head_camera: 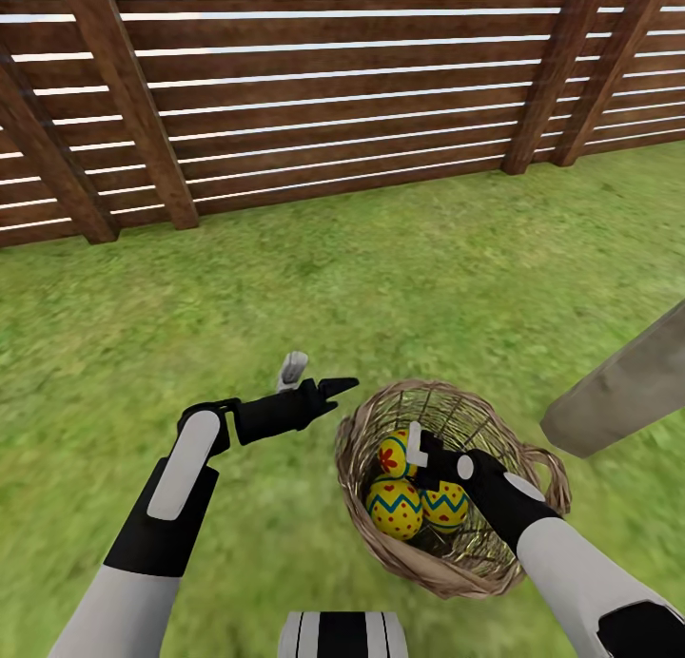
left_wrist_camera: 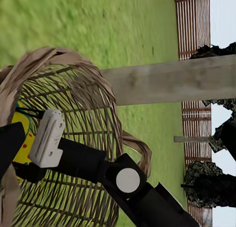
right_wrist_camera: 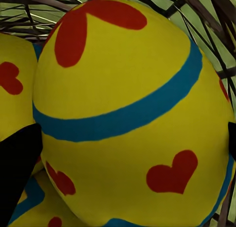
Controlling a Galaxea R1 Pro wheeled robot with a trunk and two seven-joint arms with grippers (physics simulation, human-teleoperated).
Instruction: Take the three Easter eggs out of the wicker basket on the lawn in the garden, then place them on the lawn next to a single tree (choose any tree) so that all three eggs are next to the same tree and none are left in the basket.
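The wicker basket (head_camera: 381,534) sits on the lawn (head_camera: 285,287) just in front of me, and its woven wall (left_wrist_camera: 83,94) is close in the left wrist view. Three yellow Easter eggs lie inside: one with a red flower (head_camera: 390,454), one with blue zigzags (head_camera: 394,509), and one partly under my right wrist (head_camera: 447,508). My right gripper (head_camera: 425,454) reaches into the basket, open, its fingers either side of a heart-marked egg (right_wrist_camera: 123,109). My left gripper (head_camera: 319,375) hovers open and empty above the grass left of the basket. A pale tree trunk (head_camera: 623,387) rises just right of the basket.
A brown slatted fence (head_camera: 314,97) with slanted posts closes off the lawn beyond. Open grass spreads left of and behind the basket. In the left wrist view the trunk (left_wrist_camera: 172,81) crosses behind the basket, with dark trees (left_wrist_camera: 211,187) and fence (left_wrist_camera: 191,20) further off.
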